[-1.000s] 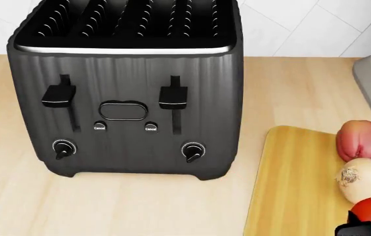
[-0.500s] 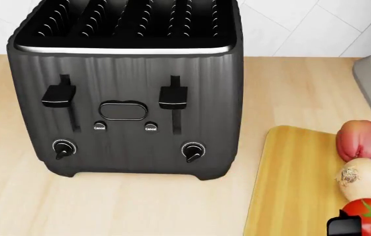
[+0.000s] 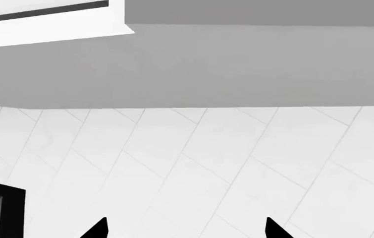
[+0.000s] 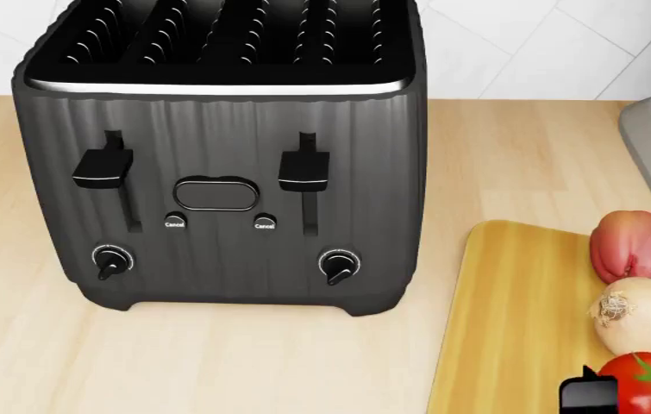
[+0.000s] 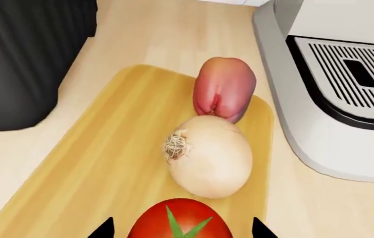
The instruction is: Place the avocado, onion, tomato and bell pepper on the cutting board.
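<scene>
While my right pincer (image 5: 181,229) stands with its two dark fingertips spread on either side of the glossy bright red round tomato (image 5: 180,219), I cannot tell whether the pads touch the skin or have let go. That fruit with its green star top sits at the near end of the thick light yellowish wooden cutting board (image 5: 101,158). Just beyond it lies the pale cream-white round onion (image 5: 210,156), root tuft showing, and touching the onion's far side is the dull pinkish-red lobed bell pepper (image 5: 224,88). All three rest on the board. I see no small dark green avocado in any view.

I judge the tomato slick and soft, so it wants a light hold across its widest girth; the onion is firmer but may roll.

Further out on the pale wooden worktop (image 4: 245,362) stand a black ribbed toaster (image 4: 222,155) and a grey appliance with a slotted tray (image 5: 345,84). My left pincer (image 3: 183,230) is released, facing a white tiled wall (image 3: 226,163).
</scene>
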You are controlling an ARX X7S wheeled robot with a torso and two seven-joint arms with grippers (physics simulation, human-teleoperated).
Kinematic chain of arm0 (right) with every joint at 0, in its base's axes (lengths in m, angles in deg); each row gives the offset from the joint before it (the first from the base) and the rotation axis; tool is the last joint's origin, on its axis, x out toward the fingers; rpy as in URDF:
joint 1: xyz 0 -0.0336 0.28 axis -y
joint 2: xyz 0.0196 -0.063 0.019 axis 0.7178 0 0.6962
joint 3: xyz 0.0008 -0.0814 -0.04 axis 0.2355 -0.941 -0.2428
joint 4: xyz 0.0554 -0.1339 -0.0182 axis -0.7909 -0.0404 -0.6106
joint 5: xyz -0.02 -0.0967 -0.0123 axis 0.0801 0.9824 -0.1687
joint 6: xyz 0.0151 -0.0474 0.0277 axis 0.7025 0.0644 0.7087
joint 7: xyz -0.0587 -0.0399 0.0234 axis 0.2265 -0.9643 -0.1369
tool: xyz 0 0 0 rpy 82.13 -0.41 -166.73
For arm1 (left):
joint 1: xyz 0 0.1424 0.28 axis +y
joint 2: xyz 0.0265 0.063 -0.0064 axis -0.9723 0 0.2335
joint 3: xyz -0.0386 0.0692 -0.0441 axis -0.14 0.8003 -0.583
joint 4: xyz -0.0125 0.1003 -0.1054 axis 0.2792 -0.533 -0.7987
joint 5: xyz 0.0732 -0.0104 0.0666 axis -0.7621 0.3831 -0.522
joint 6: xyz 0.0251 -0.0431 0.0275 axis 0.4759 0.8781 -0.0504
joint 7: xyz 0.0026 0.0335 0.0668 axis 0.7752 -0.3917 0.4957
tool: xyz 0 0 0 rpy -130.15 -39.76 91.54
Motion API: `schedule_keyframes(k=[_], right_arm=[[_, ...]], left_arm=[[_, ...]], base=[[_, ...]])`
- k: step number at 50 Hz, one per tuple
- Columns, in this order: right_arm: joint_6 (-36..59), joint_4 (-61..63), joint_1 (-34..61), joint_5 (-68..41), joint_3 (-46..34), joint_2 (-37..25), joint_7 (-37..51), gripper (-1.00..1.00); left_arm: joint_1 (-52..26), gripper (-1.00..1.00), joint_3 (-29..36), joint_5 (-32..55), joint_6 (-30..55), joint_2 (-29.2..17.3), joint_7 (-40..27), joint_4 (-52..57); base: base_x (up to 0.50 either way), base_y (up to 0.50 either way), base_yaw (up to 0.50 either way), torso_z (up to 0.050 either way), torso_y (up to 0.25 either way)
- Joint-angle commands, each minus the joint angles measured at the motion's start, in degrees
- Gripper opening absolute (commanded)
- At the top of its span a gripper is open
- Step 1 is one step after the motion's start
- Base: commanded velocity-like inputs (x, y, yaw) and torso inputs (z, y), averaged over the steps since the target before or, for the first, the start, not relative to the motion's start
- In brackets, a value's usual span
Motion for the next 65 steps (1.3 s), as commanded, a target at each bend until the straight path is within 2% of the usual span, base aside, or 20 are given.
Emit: schedule_keyframes(k=[1, 13, 28, 35, 39, 43, 46, 48, 49, 52, 57, 61, 65], right_arm=[[1.97, 0.54, 2.1, -0.38, 1.93, -0.32, 0.4, 1.0], [15.58, 3.71, 14.44, -10.86, 11.19, 0.49, 8.77, 1.0], [28.56, 2.94, 31.27, -23.89, 16.99, 9.46, 22.23, 1.0], [32.83, 0.23, 40.38, -29.63, 17.8, 12.91, 28.56, 1.0], [32.93, 0.38, 42.19, -30.51, 17.88, 13.57, 30.6, 1.0], [32.34, 0.9, 41.96, -30.14, 18.26, 13.54, 30.43, 1.0], [32.44, 0.78, 41.9, -29.68, 18.59, 13.22, 30.05, 1.0], [32.85, 0.37, 42.34, -29.62, 18.74, 13.29, 30.07, 1.0], [32.95, 0.22, 42.52, -29.58, 18.81, 13.36, 30.1, 1.0], [33.37, -0.09, 43.08, -29.32, 19.18, 13.53, 29.99, 1.0], [33.21, 0.12, 42.58, -28.27, 19.5, 13.88, 29.35, 1.0], [31.48, 1.51, 40.9, -26.07, 20.66, 13.21, 27.84, 1.0], [31.34, 1.55, 40.26, -25.54, 20.89, 12.79, 27.14, 1.0]], left_arm=[[0.17, 1.0, 0.02, 0.1, -0.11, -0.03, -0.07, 0.01], [-0.08, 1.0, -0.2, 0.5, 0.29, -0.16, -0.24, 0.37], [3.03, 1.0, -0.66, 0.93, 1.11, -1.0, -0.71, 2.04], [1.42, 1.0, -3.06, 5.04, 9.83, -3.02, -2.26, 6.6], [0.37, 1.0, -3.91, 7.59, 14.94, -4.02, -2.65, 8.41], [-6.0, 1.0, -10.27, 16.59, 30.28, -2.87, -5.76, 9.86], [-8.75, 1.0, -8.04, 37.24, 30.61, -8.88, -21.33, 4.49], [-9.86, 1.0, -6.52, 54.43, 30.46, -12.11, -37.01, -2.79], [-10.19, 1.0, -5.44, 63.02, 29.94, -13.27, -41.27, -4.39], [-11.56, 1.0, 0.27, 76.61, 27.29, -17.44, -50.92, -9.95], [-12.37, 1.0, 5.38, 85.69, 25.83, -22.06, -55.35, -11.91], [-12.73, 1.0, 10.51, 96.53, 22.1, -25.9, -59.86, -9.93], [-13.0, 1.0, 13.1, 101.24, 21.18, -28.84, -61.7, -7.3]], base=[[0.0, 0.0, 0.0, 0.0, 0.0], [0.0, 0.0, 0.0, 0.0, 0.0], [0.0, 0.0, 0.0, 0.0, 0.0], [0.0, 0.0, 0.0, 0.0, 0.0], [0.0, 0.0, 0.0, 0.0, 0.0], [0.0, 0.0, 0.0, 0.0, 0.0], [0.0, 0.0, 0.0, 0.0, 0.0], [0.0, 0.0, 0.0, 0.0, 0.0], [0.0, 0.0, 0.0, 0.0, 0.0], [0.0, 0.0, 0.0, 0.0, 0.0], [0.0, 0.0, 0.0, 0.0, 0.0], [0.0, 0.0, 0.0, 0.0, 0.0], [0.0, 0.0, 0.0, 0.0, 0.0]])
